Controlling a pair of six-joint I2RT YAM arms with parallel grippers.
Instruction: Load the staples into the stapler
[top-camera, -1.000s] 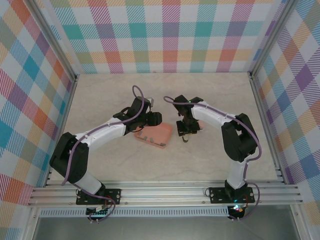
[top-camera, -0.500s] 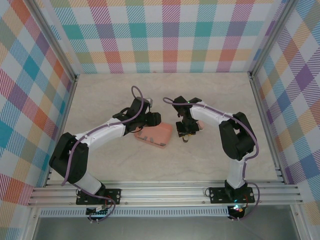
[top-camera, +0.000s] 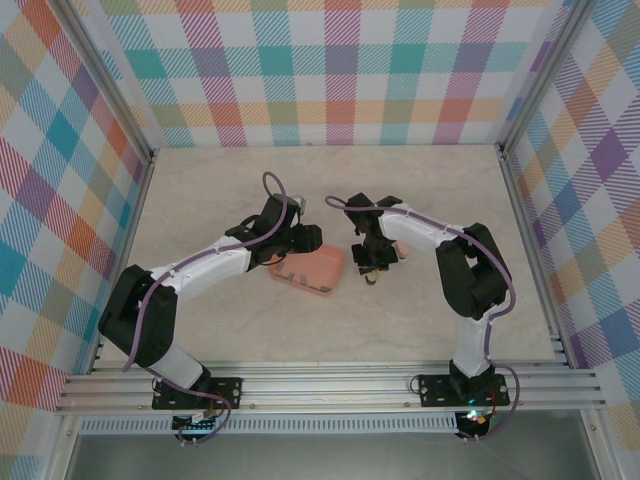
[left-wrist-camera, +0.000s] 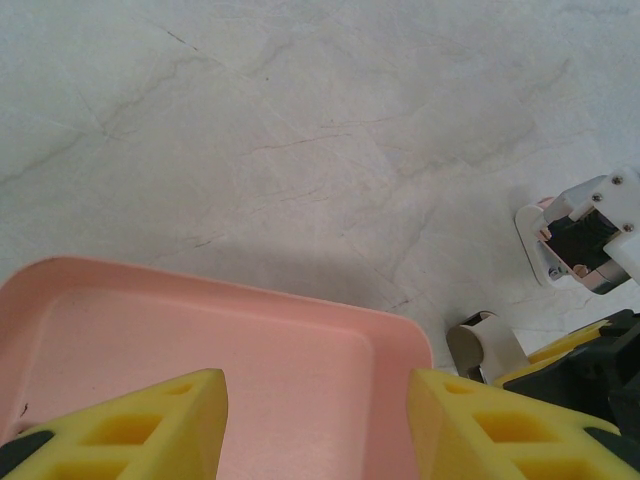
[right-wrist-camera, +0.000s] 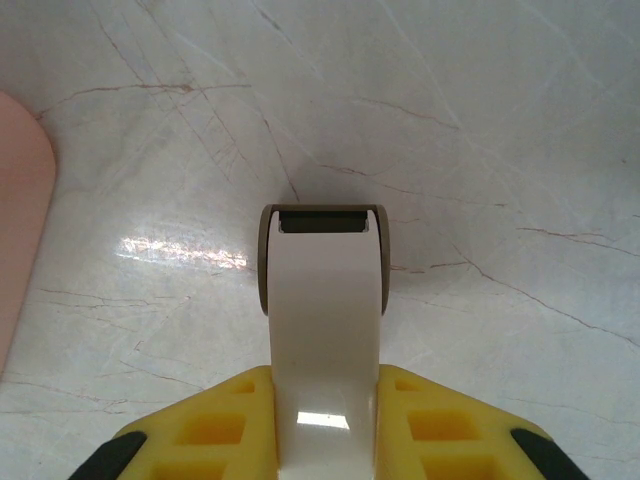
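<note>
The stapler (right-wrist-camera: 323, 300), white on top with a taupe base, lies flat on the table right of the salmon-pink tray (top-camera: 318, 272). My right gripper (right-wrist-camera: 323, 385) is shut on the stapler's rear, with its open front end pointing away from the wrist. In the top view the right gripper (top-camera: 371, 263) sits just beside the tray's right edge. Several tiny dark staples (top-camera: 291, 276) lie in the tray's near part. My left gripper (left-wrist-camera: 315, 400) hovers open over the tray's far end (left-wrist-camera: 300, 330), with nothing between its yellow fingers (left-wrist-camera: 150, 420). The stapler's tip (left-wrist-camera: 485, 350) lies just beyond the tray corner.
The marble tabletop (top-camera: 250, 190) is ringed by plaid walls and a metal frame (top-camera: 330, 385) along the near edge. The pink tray's edge (right-wrist-camera: 20, 220) reaches close to the stapler's left. Part of the right wrist (left-wrist-camera: 585, 240) stands near the left fingers.
The right arm's elbow has swung slightly left while its gripper stays on the stapler. The left gripper has hardly moved.
</note>
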